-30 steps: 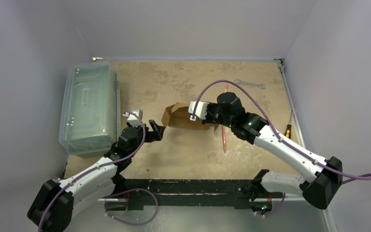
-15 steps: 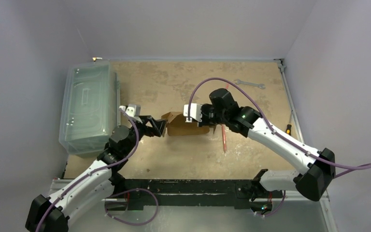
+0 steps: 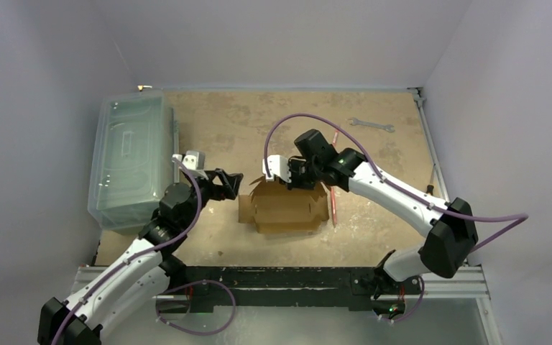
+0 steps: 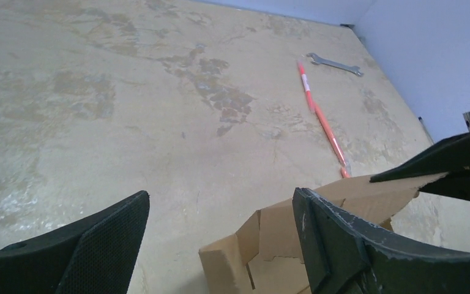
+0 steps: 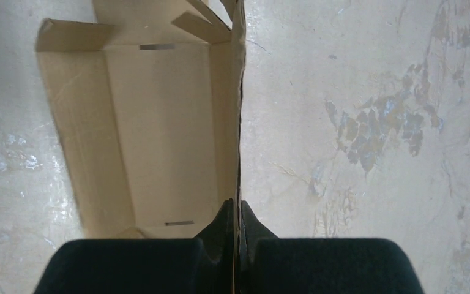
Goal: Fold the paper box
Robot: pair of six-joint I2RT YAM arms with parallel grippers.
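The paper box (image 3: 285,208) hangs open, inside up, above the middle of the counter (image 3: 244,122), a mottled tan surface with pale grey walls around it. The right pincer (image 3: 287,185) pinches the box's far wall. The left pincer (image 3: 234,185) hangs spread just beside its left end. A clear bin (image 3: 131,162) stands far left, its contents unreadable. A red stick (image 3: 333,208) lies just right of the box, and a wrench (image 3: 371,125) lies farther back.

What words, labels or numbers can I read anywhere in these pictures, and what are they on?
No text is readable anywhere.
The cardboard box: plain brown, no print.
The red stick: a white band near its far end, too small to read.
The wrench: any stamp is too small to see.
The plastic bin: raised shapes on the lid, no legible letters.
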